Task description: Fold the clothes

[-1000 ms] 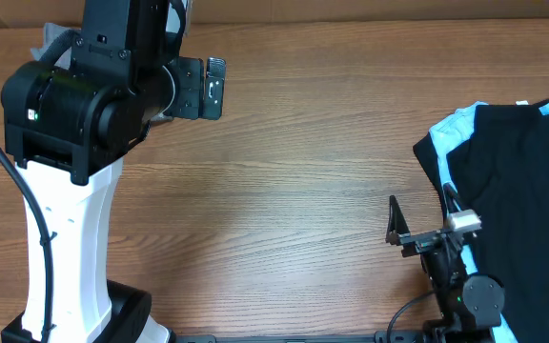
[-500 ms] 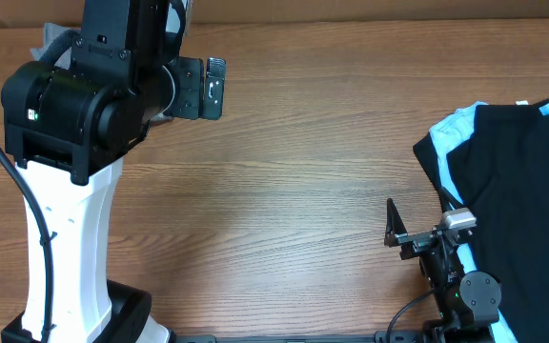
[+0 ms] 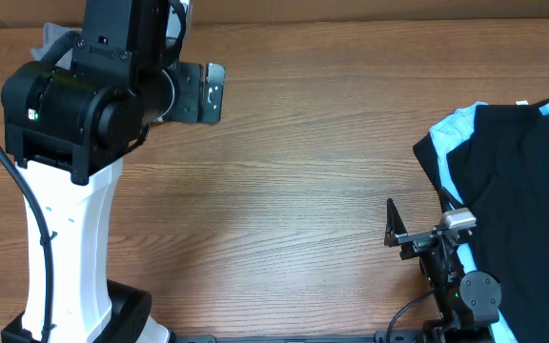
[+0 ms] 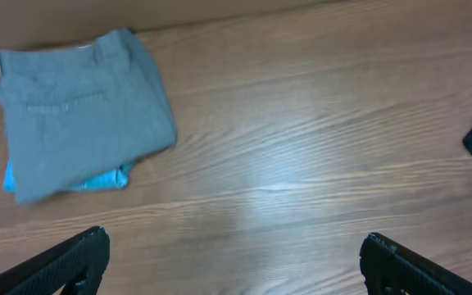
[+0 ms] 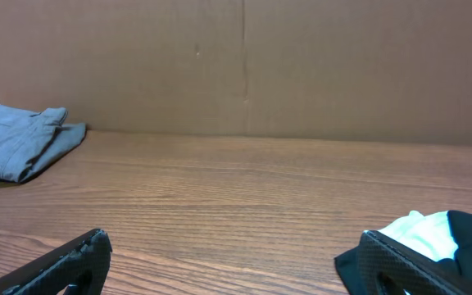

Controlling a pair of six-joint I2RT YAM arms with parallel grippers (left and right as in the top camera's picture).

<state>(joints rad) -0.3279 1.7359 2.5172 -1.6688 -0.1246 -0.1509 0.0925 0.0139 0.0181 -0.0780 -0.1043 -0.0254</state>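
1. the shorts [image 4: 80, 111] lie on the table [image 3: 303, 171] at its far left side, near the brown wall [image 5: 244, 65].
2. they look folded. they make a neat grey block, with the waistband at the top edge and the pocket slit on the top face.
3. they rest on a blue cloth [image 4: 101, 179] that peeks out under their lower edge.
4. the left gripper [image 4: 234, 244] hangs over bare wood, to the right of the shorts. its jaws stand wide apart and there is nothing in them.
5. the right gripper [image 5: 233, 239] sits low by the near edge of the table, well apart from the shorts. its jaws are wide apart too, and nothing is in them.
6. a black cloth [image 3: 522, 181] lies at the right side of the table, with some light-blue cloth along its edge. the right arm is just beside it.
7. from above, the big left arm hides most of the shorts. so only the two wrist views show the fold, and the far edge is a bit hard to see.
8. i think the folding of the shorts is done, or very close to done. no gripper touches them.
9. what may be left is small, like a little tidy of the lower edge, which looks a bit uneven. the black cloth looks loose and not folded, so if it counts, that part is not done yet.
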